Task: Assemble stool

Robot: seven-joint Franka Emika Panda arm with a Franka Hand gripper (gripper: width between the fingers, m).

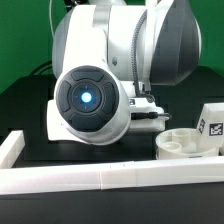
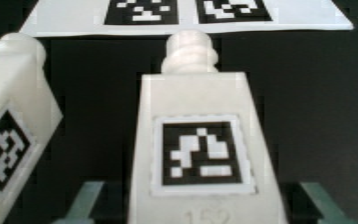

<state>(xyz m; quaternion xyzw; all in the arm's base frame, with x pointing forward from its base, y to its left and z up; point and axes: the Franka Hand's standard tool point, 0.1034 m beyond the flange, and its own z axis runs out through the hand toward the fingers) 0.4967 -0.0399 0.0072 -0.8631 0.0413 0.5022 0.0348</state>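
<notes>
1. Exterior view: the arm (image 1: 120, 60) fills the centre, very close to the camera. Its round joint cap (image 1: 88, 97), lit blue, sits at 9 o'clock of centre.
2. The seat (image 1: 186, 146) is at 4 o'clock, lying flat on the black table (image 1: 25, 110) with sockets showing on its upper face.
3. The tagged leg (image 1: 211, 122) is at 3 o'clock, at the frame edge standing in the seat.
4. The border rail (image 1: 110, 178) runs across at 6 o'clock, with a short arm turning back at 8 o'clock.
5. The arm body hides the pincer in this view.
6. Wrist view: the gripper (image 2: 202, 205) stands wide, with 1 of its fingers (image 2: 98, 203) on each side of the middle leg (image 2: 197, 120). A dark gap shows on both sides, so it grips nothing.
7. The middle leg lies flat on the table, tag facing the camera. Its peg (image 2: 190, 48) points away from the gripper toward the marker board (image 2: 185, 14). Whether the peg tip touches the board edge is unclear.
8. The side leg (image 2: 12, 110) lies just beside the middle leg, with a strip of black table between them. Its tag is cut off by the frame.
9. The marker board shows 2 tags.
</notes>
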